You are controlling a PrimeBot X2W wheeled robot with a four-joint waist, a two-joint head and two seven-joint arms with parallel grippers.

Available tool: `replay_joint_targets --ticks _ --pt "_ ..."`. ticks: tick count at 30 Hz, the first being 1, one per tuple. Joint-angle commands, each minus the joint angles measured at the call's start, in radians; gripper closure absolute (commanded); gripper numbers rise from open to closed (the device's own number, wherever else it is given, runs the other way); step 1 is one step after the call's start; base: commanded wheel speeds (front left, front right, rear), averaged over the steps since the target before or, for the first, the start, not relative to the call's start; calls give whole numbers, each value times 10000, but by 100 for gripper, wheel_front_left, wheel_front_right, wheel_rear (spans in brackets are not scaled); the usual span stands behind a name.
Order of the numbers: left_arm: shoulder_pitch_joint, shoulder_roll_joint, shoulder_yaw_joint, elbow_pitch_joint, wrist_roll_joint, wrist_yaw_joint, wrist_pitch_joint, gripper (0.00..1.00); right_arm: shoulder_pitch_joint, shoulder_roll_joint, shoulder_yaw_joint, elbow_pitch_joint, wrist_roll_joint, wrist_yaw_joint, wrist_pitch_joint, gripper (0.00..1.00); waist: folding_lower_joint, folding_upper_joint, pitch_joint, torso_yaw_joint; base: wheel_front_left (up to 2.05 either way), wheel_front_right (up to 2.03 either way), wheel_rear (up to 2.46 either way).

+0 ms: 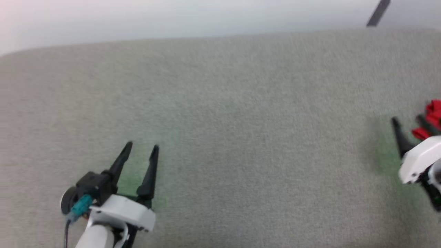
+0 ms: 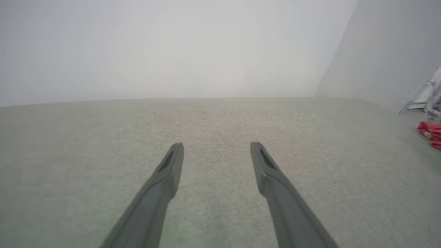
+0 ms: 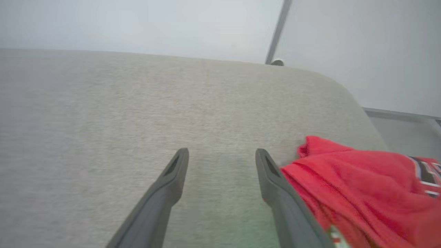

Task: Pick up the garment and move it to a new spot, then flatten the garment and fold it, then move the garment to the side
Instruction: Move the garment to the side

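Note:
The garment, a red jersey with a dark white-edged numeral on its right side, lies crumpled on the grey fabric surface. It lies just right of my right gripper, against the outer side of the right finger. That gripper is open, with bare surface between its fingers. In the head view the garment pokes in at the right edge beside the right gripper. My left gripper hovers open over bare surface at lower left, far from the jersey. The left wrist view has the left gripper open and the garment at the far right.
The surface's far edge runs along the top of the head view, with a pale wall behind. A dark slanted pole stands past the far right corner; the pole rises beyond the rounded corner in the right wrist view.

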Motion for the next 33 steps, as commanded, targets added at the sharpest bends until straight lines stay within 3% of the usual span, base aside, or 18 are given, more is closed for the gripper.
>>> replay_joint_targets --ticks 1,7,13,25,33 --pt "294 -67 188 135 -23 -39 3 0 337 75 302 -244 251 -11 -91 0 0 0 -1155 889 0 0 0" --pt "915 -169 799 800 -80 -56 2 0 925 451 964 -901 765 -11 -374 0 0 0 -2013 1234 0 0 0" --pt "1180 -224 1090 932 4 -50 3 0 1505 632 889 -1526 990 -11 -860 0 0 0 -2480 1517 0 0 0" --pt "2163 -448 1500 428 5 -67 3 0 3699 553 -217 -3237 761 -11 -1171 0 0 0 -2969 1628 0 0 0" --pt "3299 -769 1846 -445 181 -64 3 0 5493 1119 -1590 -4952 394 -11 -1019 0 0 0 -3176 1541 0 0 0"
